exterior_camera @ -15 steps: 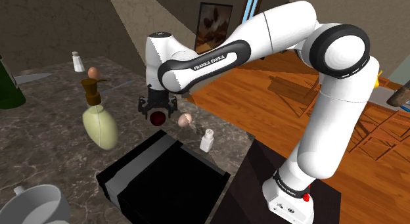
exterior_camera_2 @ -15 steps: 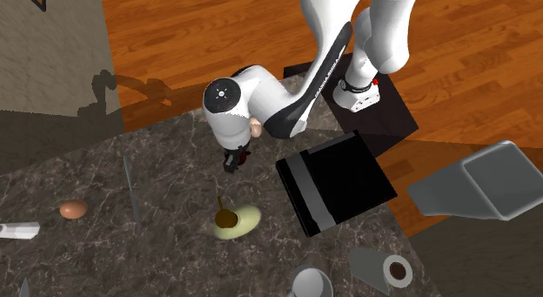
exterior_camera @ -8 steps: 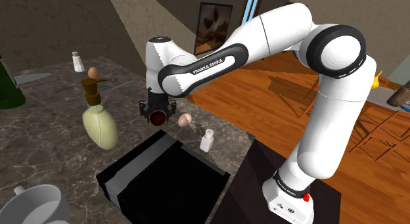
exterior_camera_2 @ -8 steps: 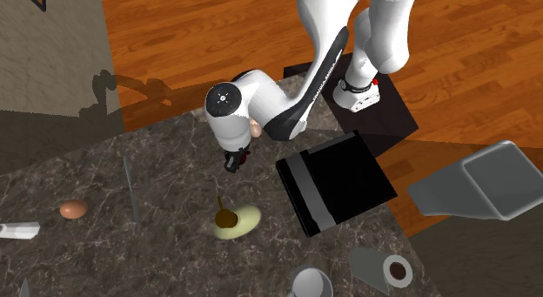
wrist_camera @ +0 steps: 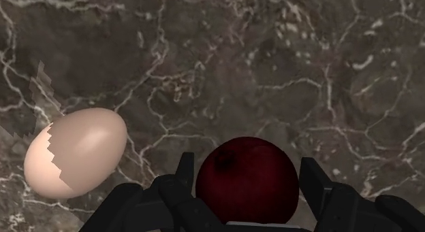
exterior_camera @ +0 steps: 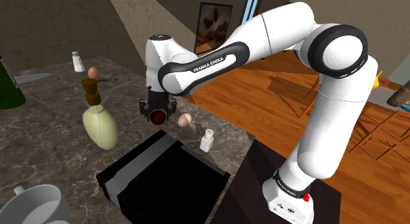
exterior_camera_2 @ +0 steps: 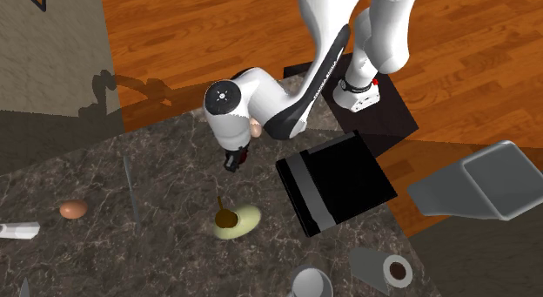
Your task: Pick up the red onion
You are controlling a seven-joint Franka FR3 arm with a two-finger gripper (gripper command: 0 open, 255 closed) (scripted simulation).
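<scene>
Above the dark marble counter [wrist_camera: 286,54], the gripper [exterior_camera: 157,112] clasps the dark red onion [wrist_camera: 246,177] between its fingers, apparently just clear of the stone near an egg [wrist_camera: 76,151], so the lift seems in hand and next calls for a steady rise.

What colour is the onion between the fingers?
The onion is dark red, almost maroon; the wrist view shows it best.
</scene>
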